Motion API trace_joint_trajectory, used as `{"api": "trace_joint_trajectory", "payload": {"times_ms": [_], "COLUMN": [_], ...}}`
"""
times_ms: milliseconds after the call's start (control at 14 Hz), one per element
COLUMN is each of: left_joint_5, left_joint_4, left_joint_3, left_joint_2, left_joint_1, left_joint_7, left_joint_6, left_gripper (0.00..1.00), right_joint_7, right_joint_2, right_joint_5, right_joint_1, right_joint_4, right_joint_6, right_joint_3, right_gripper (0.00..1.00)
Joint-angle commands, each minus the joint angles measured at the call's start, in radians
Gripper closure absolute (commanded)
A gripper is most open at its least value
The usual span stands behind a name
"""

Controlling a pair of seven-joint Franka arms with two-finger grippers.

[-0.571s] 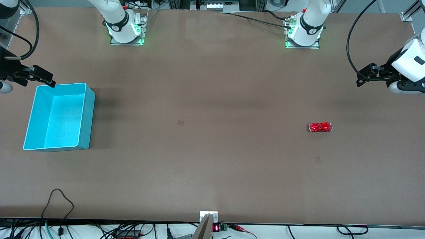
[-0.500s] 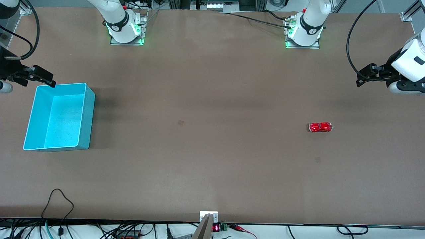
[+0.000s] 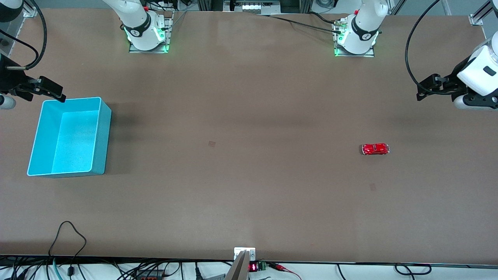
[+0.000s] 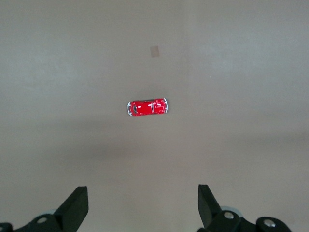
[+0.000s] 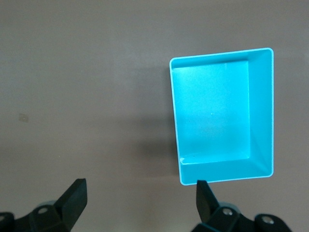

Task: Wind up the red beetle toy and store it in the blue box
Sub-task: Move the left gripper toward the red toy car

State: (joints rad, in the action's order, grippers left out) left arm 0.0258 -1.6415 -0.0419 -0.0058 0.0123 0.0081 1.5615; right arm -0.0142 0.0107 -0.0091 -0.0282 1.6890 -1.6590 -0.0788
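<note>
Red beetle toy (image 3: 375, 149) sits untouched on the bare bench (image 3: 249, 202), wheels down, toward the left arm's end, roughly midway between the camera-side edge and the base-side edge. Not wound, not picked up. Blue box (image 3: 69, 136) stands empty near the right arm's end of the bench. Judgement: task at its start; grasp, winding and drop-in all remain.

Room: open bench all round the toy, no obstacle between toy and box. Cables lie along the camera-side and base-side edges and loop from the arms.

Left claw (image 3: 424, 91) hangs in the air near the left arm's end edge, fingers spread, empty. Right claw (image 3: 54, 93) hovers over the box's base-side corner, fingers spread, empty; this arm waits.
</note>
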Motion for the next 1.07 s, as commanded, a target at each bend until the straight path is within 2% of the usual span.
{"api": "trace_joint_trajectory", "payload": {"times_ms": [0,286,429,786,1000], "left_joint_5": [0.022,0.014,0.008,0.003,0.005], "left_joint_4": [0.011,0.009,0.006,-0.003,-0.009], "left_joint_3": [-0.009,-0.006,-0.006,-0.006,-0.006], "left_joint_2": [-0.005,-0.005,0.000,0.058,0.064], "left_joint_1": [-0.011,-0.003,-0.002,-0.002,-0.009], "left_joint_7": [0.006,-0.003,-0.019,-0.019,-0.037], "left_joint_6": [-0.031,-0.037,-0.092,-0.322,-0.340], "left_gripper": [0.00,0.00,0.00,0.00,0.00], "right_joint_7": [-0.010,-0.010,-0.010,-0.010,-0.010], "right_joint_2": [0.005,0.005,0.005,0.005,0.003], "right_joint_5": [-0.006,-0.006,-0.006,-0.006,-0.006], "right_joint_1": [0.001,0.001,0.001,0.001,0.002], "right_joint_4": [-0.008,-0.008,-0.008,-0.008,-0.008], "right_joint_6": [0.015,0.015,0.015,0.013,0.012], "right_joint_3": [0.004,0.004,0.004,0.004,0.004], "right_gripper": [0.00,0.00,0.00,0.00,0.00]}}
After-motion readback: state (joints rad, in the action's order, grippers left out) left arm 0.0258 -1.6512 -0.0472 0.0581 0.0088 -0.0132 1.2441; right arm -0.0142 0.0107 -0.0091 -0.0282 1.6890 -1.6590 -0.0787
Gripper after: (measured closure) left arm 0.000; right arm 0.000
